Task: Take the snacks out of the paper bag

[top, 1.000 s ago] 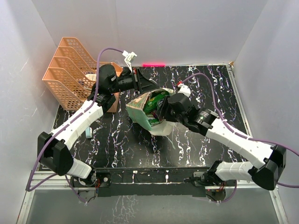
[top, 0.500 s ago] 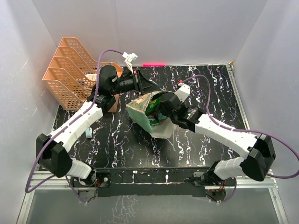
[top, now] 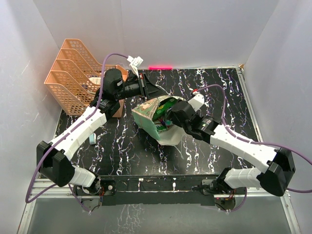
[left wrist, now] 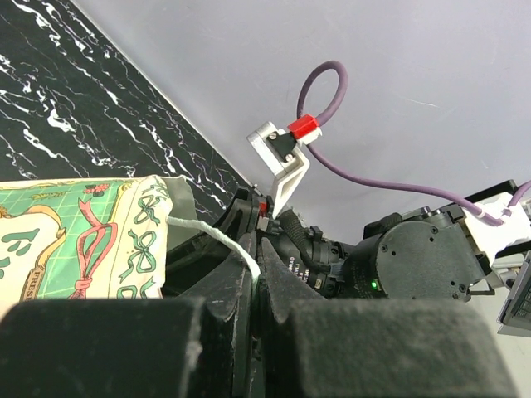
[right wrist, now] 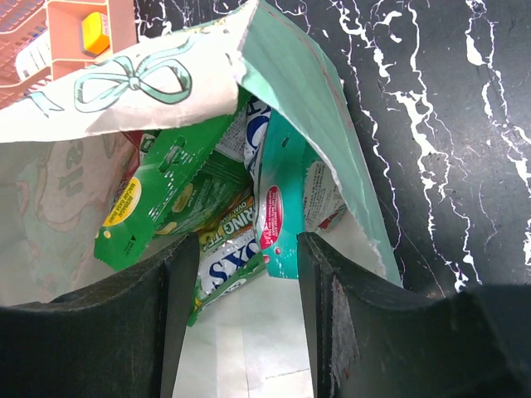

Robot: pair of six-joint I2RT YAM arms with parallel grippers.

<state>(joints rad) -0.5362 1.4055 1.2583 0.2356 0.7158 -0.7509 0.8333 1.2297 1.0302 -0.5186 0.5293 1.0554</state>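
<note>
The paper bag [top: 146,117] lies on its side mid-table, its mouth facing right. My left gripper [top: 147,88] is shut on the bag's white string handle [left wrist: 220,239], holding the upper edge up; the bag's printed face [left wrist: 75,240] shows in the left wrist view. My right gripper [top: 168,118] is open at the bag's mouth. In the right wrist view its fingers [right wrist: 319,286] stand on either side of the snacks inside the bag [right wrist: 141,83]: a green packet [right wrist: 166,195], a teal packet [right wrist: 286,207] and a white-and-blue packet [right wrist: 222,267]. Nothing is between the pads.
A peach mesh tray rack [top: 70,80] stands at the back left, with a small white and light-blue item beside it. The table [top: 219,92] is black marble-patterned, with white walls on three sides.
My right arm pushed its gripper further into the bag's mouth, then eased back a little to the right. My left gripper has kept hold of the string handle.
</note>
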